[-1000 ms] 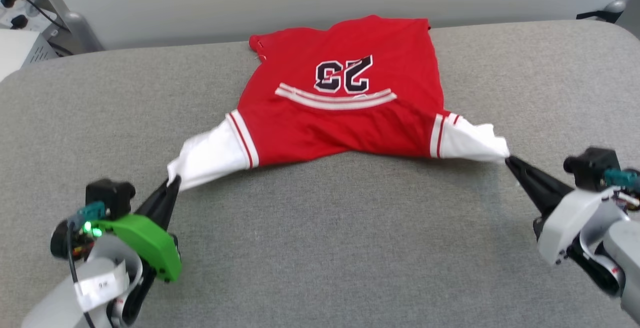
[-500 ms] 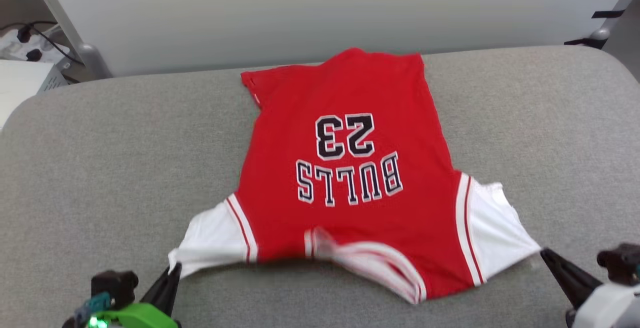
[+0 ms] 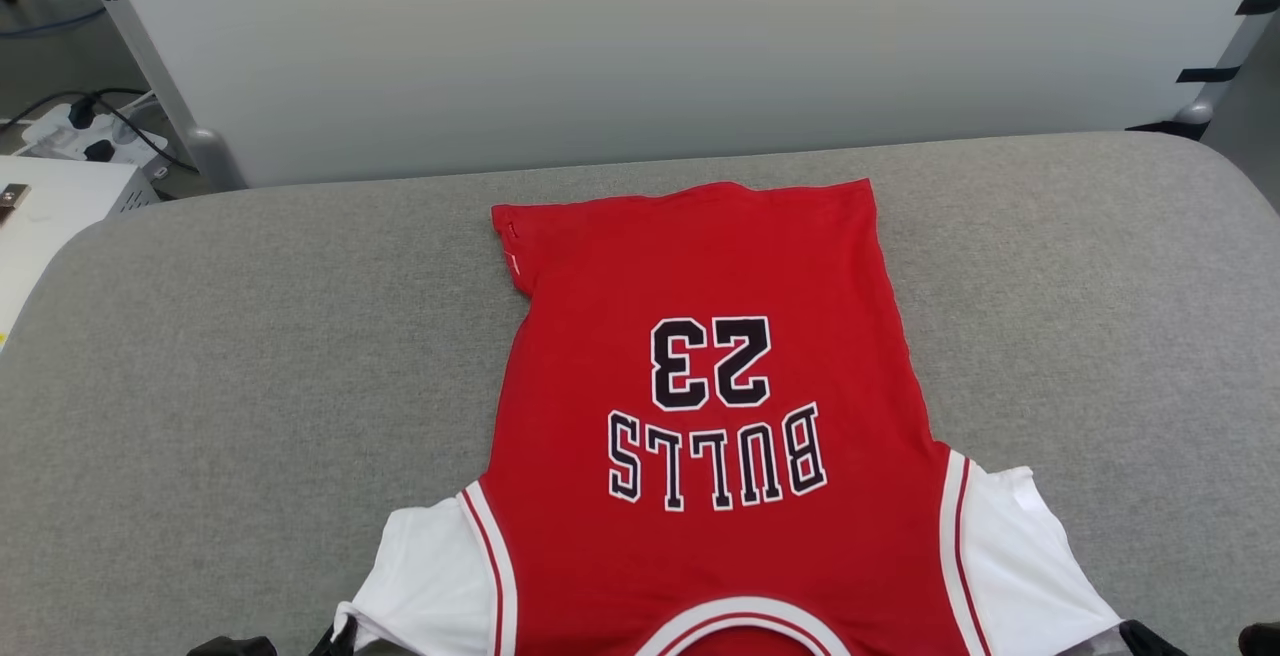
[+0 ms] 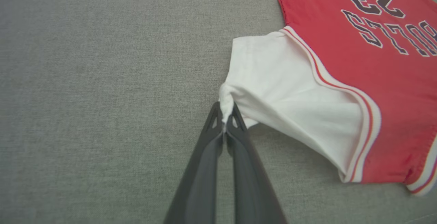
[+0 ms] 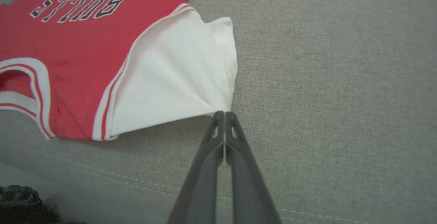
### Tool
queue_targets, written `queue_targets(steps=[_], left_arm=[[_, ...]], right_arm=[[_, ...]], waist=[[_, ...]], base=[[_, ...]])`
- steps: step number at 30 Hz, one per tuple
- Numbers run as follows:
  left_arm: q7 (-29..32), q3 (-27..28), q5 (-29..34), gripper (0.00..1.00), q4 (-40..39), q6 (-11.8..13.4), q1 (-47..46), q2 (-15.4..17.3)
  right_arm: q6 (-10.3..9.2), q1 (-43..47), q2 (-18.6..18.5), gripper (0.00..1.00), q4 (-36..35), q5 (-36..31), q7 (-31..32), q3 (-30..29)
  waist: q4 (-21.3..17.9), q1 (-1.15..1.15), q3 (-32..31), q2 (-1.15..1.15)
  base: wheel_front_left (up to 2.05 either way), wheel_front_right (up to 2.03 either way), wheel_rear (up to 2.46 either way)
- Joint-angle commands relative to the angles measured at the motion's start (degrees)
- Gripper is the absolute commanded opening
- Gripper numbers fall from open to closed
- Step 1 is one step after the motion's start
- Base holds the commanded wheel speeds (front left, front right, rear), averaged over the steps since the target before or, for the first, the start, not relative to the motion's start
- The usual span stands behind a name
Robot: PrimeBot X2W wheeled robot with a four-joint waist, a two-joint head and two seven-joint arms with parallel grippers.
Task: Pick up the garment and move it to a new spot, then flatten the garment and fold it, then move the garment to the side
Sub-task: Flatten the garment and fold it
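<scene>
- Between the closed tips of our left gripper [image 4: 225, 120] a bunched corner of the white left sleeve [image 4: 290, 91] is pinched. Our right gripper [image 5: 224, 114] is likewise clamped on the hem corner of the right sleeve [image 5: 177, 80].
- Outward from both tips the red jersey [image 3: 715, 266] stretches away from us, face up on the grey cushion [image 3: 250, 356]. Its collar is nearest the grippers and its bottom hem is farthest.
- A second ago the shoulder part lay doubled over the chest, with the striped neck trim crossing under the number. That flap has now opened, and the BULLS 23 lettering [image 3: 715, 416] reads whole. The head camera has tilted too, so not all the shift is the cloth's.
- We judge the flattening nearly done, since the body lies smooth. Folding should come next.
- Each wrist view shows its pinch and the shadow under a slightly lifted sleeve. The right one adds the collar opening [image 5: 20, 80] and a stitched seam [image 5: 102, 179] beside us.
- From the head we see the far hem [image 3: 690, 198], its left corner turned in, beyond the reach of either wrist view.
</scene>
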Motion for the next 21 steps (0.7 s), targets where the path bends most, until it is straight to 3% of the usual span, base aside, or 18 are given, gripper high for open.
queue_targets(steps=[1, 3, 4, 11, 21], left_arm=[[-0.34, 0.67, 0.82, 0.0, 0.32, -0.34, 0.76, -0.39], [-0.34, 1.26, 1.56, 0.0, 0.14, -0.7, 0.56, -1.06], [-0.34, 1.46, 1.94, 0.0, 0.05, -0.82, 0.42, -1.34], [-0.34, 2.77, 5.06, 0.0, -1.15, -1.44, -1.09, -3.96], [-0.34, 4.2, 10.01, 0.0, -7.36, -0.39, -3.47, -5.23]], right_arm=[[-0.08, 0.72, 0.33, 0.0, -0.43, -1.0, 0.18, -1.65], [-0.08, 0.92, 1.32, 0.56, -1.17, -1.5, 0.72, -3.49], [-0.08, 0.88, 1.58, 1.0, -1.51, -2.22, 0.82, -4.22], [-0.08, -0.77, 3.59, 1.0, -5.54, -4.28, 0.98, -10.26], [-0.08, -14.67, -1.47, 1.0, -17.12, -4.06, 8.7, -19.63]], waist=[[-0.07, 0.01, 0.32, 0.0], [-0.06, 0.01, 0.63, 0.0], [-0.04, 0.01, 0.83, 0.0], [0.54, 0.01, 2.08, 0.0], [3.31, 0.01, 7.38, 0.0]], base=[[0.0, 0.0, 0.0], [0.0, 0.0, 0.0], [0.0, 0.0, 0.0], [0.0, 0.0, 0.0], [0.0, 0.0, 0.0]])
